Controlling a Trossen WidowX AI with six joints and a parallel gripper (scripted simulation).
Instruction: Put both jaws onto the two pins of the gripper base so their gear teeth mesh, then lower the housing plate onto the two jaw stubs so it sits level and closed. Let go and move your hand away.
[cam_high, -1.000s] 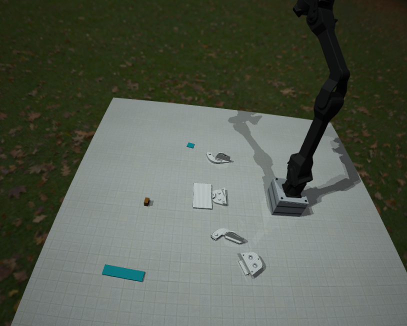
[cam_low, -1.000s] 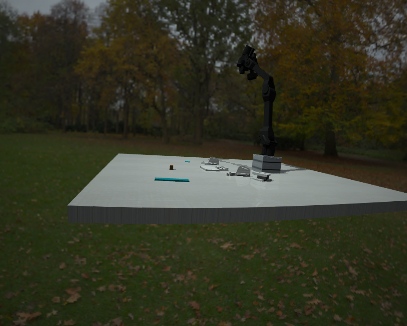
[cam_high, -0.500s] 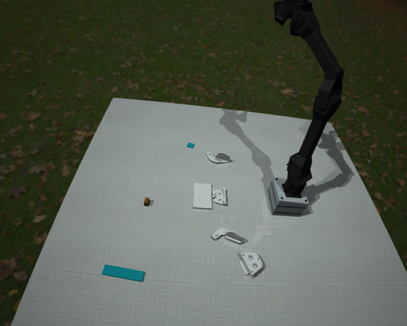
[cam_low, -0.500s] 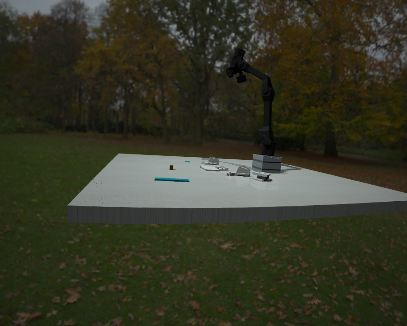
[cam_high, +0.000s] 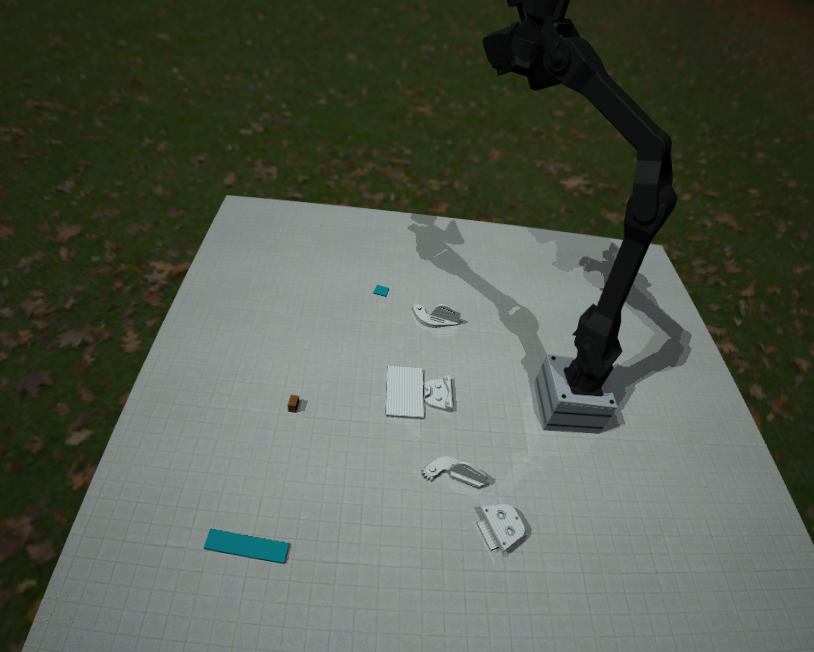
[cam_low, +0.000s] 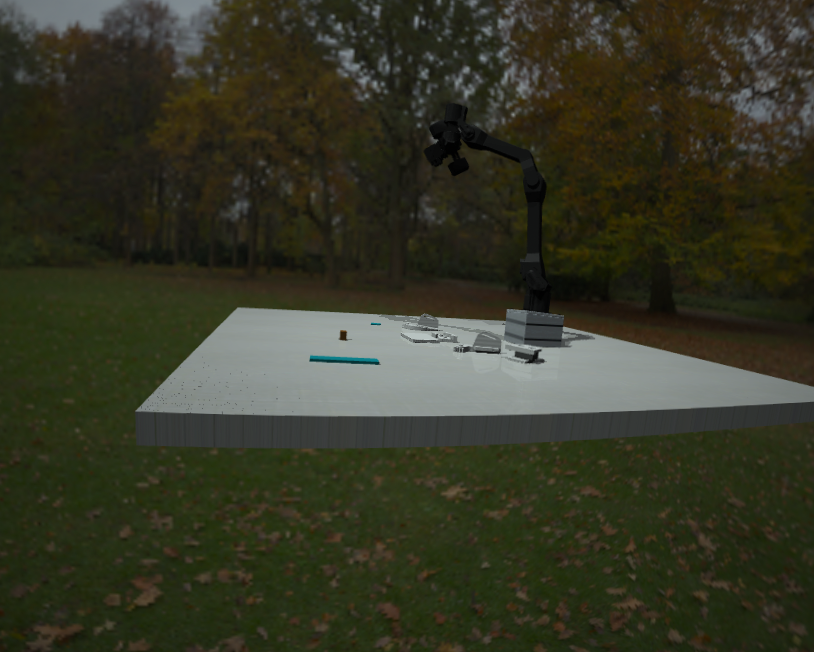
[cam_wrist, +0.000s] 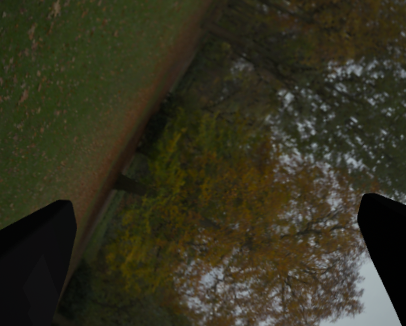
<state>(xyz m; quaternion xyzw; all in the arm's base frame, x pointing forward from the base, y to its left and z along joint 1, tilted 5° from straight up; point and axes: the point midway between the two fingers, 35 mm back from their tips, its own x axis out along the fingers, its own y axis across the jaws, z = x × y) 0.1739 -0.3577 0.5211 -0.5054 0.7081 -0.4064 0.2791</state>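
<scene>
The gripper base is a white ribbed slab with a pinned end piece, lying mid-table. One white jaw lies behind it. The other white jaw lies in front of it, its gear teeth facing left in the top view. Both jaws are apart from the base. The white housing plate lies separately on the table near the front jaw, two round holes showing. My gripper is open and empty, raised high above the table and far from the parts.
A long teal bar lies front left on the table. A small brown block stands left of the base. A small teal tile lies behind. The grey arm pedestal stands right.
</scene>
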